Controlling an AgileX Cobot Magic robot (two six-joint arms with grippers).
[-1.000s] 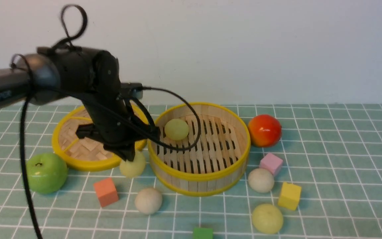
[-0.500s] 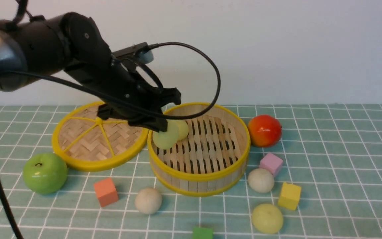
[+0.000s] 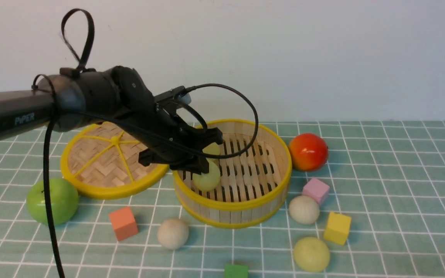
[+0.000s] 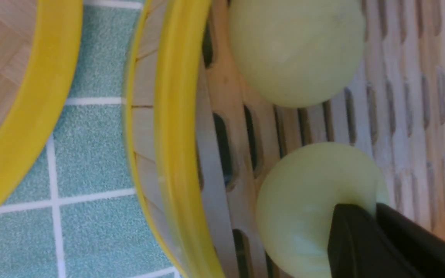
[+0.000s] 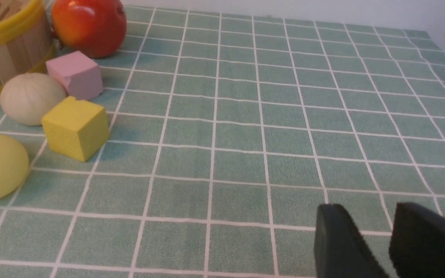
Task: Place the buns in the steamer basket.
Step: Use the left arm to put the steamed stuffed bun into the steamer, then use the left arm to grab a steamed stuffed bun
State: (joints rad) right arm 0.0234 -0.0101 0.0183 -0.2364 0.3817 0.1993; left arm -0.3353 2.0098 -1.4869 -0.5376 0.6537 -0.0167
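The left claw (image 3: 199,166) is pinched narrow on a pale green bun (image 3: 208,180), its dark fingers (image 4: 361,239) pressed into the soft top. This gripped bun sits low inside the steamer basket (image 3: 245,204), close to the left wall; whether it rests on the slatted floor cannot be told. Just beyond it, on the far side, a second pale green bun (image 4: 296,50) lies on the slats, partly hidden behind the claw in the front view. Left of the basket and just beside it lies the flat woven lid (image 3: 91,162), with a green apple (image 3: 54,200) near its near-left edge. On the bench (image 3: 400,173) in front of the basket are an orange cube (image 3: 123,223), a near-left off-white bun (image 3: 172,233) and a green cube (image 3: 236,271) at the near edge. A red apple (image 3: 308,151) stands just right of the basket. Nearer than it come a pink cube (image 3: 315,190), a right off-white bun (image 3: 303,209) close to the basket wall, a yellow cube (image 3: 337,227) and the nearest pale green bun (image 3: 311,254). The right claw (image 5: 373,210) stands part open with nothing between its fingers, above bare bench well to the right of these things.
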